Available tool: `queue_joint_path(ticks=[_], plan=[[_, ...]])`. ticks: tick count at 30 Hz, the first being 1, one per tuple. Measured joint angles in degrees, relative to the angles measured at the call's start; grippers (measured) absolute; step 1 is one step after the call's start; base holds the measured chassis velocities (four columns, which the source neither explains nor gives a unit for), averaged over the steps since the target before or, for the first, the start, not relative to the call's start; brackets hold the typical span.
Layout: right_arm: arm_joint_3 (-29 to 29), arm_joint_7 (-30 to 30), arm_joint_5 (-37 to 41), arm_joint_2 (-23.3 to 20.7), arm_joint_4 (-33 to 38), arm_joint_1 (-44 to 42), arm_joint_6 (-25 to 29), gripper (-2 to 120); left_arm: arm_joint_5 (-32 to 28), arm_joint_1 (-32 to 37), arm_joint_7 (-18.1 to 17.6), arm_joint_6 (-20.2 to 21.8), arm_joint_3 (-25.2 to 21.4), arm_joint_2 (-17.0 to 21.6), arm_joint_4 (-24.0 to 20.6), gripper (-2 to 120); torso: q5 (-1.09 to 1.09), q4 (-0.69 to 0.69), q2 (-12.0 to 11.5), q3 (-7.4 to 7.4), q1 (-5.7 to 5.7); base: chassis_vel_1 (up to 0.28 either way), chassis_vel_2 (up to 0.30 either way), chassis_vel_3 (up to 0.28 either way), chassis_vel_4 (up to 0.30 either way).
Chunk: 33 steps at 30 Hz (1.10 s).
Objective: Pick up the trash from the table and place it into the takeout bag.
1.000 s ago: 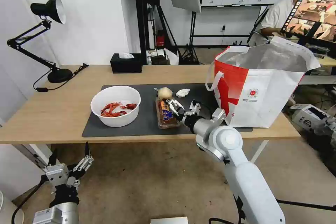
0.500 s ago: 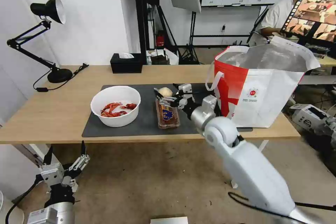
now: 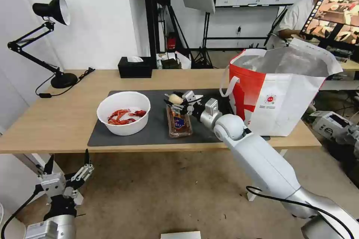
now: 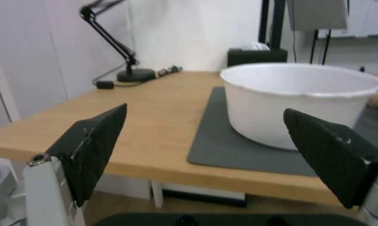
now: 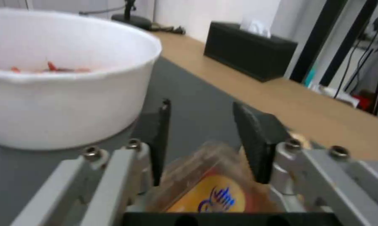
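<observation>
Left gripper (image 3: 66, 173): parked low in front of the bench's near edge, above the floor, fingers spread wide, holding nothing; its wrist view looks across the near edge toward the white bowl (image 4: 300, 100). Bench (image 3: 56, 119): long light-wood top carrying a dark grey mat (image 3: 153, 130). White bowl, left part of mat: round, upright, red crayfish shells (image 3: 123, 115) inside. Clear tray (image 3: 178, 123): lies just right of the bowl, apart from it, label uppermost. Right gripper (image 3: 178, 101): reaches in from the right over the far end of the tray, fingers part-open at a narrow gap and straddling the tray's end in the wrist view; whether they press on it cannot be told. Beige lump (image 3: 175, 98): just beyond the tray, touching or beside the right gripper's fingers. Takeout bag (image 3: 284, 93): red and white, stands upright at the bench's right end, mouth open, foil lining showing. Black tissue box (image 3: 135, 68): far edge, behind the mat. Black desk lamp (image 3: 56, 44): far left corner.
</observation>
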Motion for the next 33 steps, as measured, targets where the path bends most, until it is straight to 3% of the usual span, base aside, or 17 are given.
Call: queue_joint_path(ticks=[4,7,12,22,26,30,31,33], plan=[[-0.81,1.06,-0.08,0.06,-0.11,0.50,-3.32,27,-1.49,0.01,0.21,3.47,1.13,1.78,-0.98,100,0.00,0.00,0.00,0.00,0.00,0.000,0.000,0.000,0.000],[-1.45,2.54,-0.14,0.06,-0.88,1.65,-6.05,13,-6.69,0.04,0.70,6.42,2.16,4.65,-2.20,100,0.00,0.00,0.00,-0.01,0.00,0.000,0.000,0.000,0.000],[-1.60,2.92,-0.68,0.19,-2.31,2.47,-7.16,0,-12.44,-0.20,0.85,8.89,2.67,8.33,-3.38,100,0.00,0.00,0.00,-0.01,0.00,0.000,0.000,0.000,0.000],[-0.98,3.11,-0.88,-0.27,-3.36,2.50,-8.57,0,-25.29,-2.91,0.79,13.30,3.39,18.33,-4.66,100,0.00,0.00,0.00,0.00,0.00,0.000,0.000,0.000,0.000],[-0.40,2.55,-0.66,-0.60,-3.22,2.20,-8.56,0,-29.98,-4.59,1.04,15.10,4.44,19.79,-4.57,100,0.00,-0.01,0.00,0.00,0.00,0.000,0.000,0.000,0.000],[-0.19,1.54,0.57,-1.53,-2.66,2.03,-8.19,0,-41.49,-7.49,1.12,17.46,6.44,23.69,-4.60,100,-0.01,-0.01,0.00,0.00,0.00,0.000,0.000,0.000,0.000],[-0.19,1.54,0.57,-1.53,-2.66,2.03,-8.19,0,-41.49,-7.49,1.12,17.46,6.44,23.69,-4.60,100,-0.01,-0.01,0.00,0.00,0.00,0.000,0.000,0.000,0.000],[0.08,1.35,1.74,-1.96,-1.92,1.87,-8.05,0,-48.75,-9.33,1.10,18.68,7.04,27.82,-4.91,100,0.01,0.00,0.00,0.00,-0.01,0.000,0.000,0.000,0.000]])
